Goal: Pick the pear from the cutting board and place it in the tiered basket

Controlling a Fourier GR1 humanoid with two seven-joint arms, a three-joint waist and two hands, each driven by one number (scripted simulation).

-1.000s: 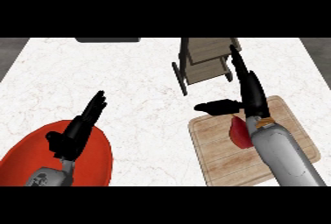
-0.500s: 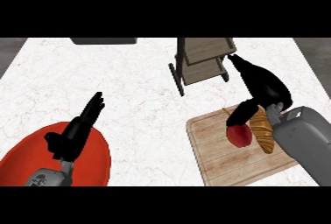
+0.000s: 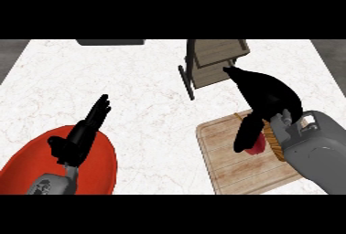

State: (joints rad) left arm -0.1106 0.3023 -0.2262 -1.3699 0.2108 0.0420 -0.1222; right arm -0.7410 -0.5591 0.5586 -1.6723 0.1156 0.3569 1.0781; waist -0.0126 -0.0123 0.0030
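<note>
A red pear (image 3: 256, 146) lies on the wooden cutting board (image 3: 233, 167) at the lower right, partly hidden behind my right hand's thumb. My right hand (image 3: 267, 93) hovers over the board's far edge. Its fingers stretch straight toward the tiered basket (image 3: 215, 59) and its thumb hangs down beside the pear; the hand is open. The wooden tiered basket stands at the back, just beyond those fingertips. My left hand (image 3: 82, 135) rests open with straight fingers at the lower left.
A brown bread-like item (image 3: 273, 138) lies on the board right of the pear, under my right wrist. A red plate (image 3: 101, 160) sits beneath my left hand. A dark object (image 3: 110, 42) shows at the counter's back edge.
My right forearm has swung to the right and the hand has turned, its thumb now hanging down in front of the pear. The pear stays on the board. The left hand has not moved.
</note>
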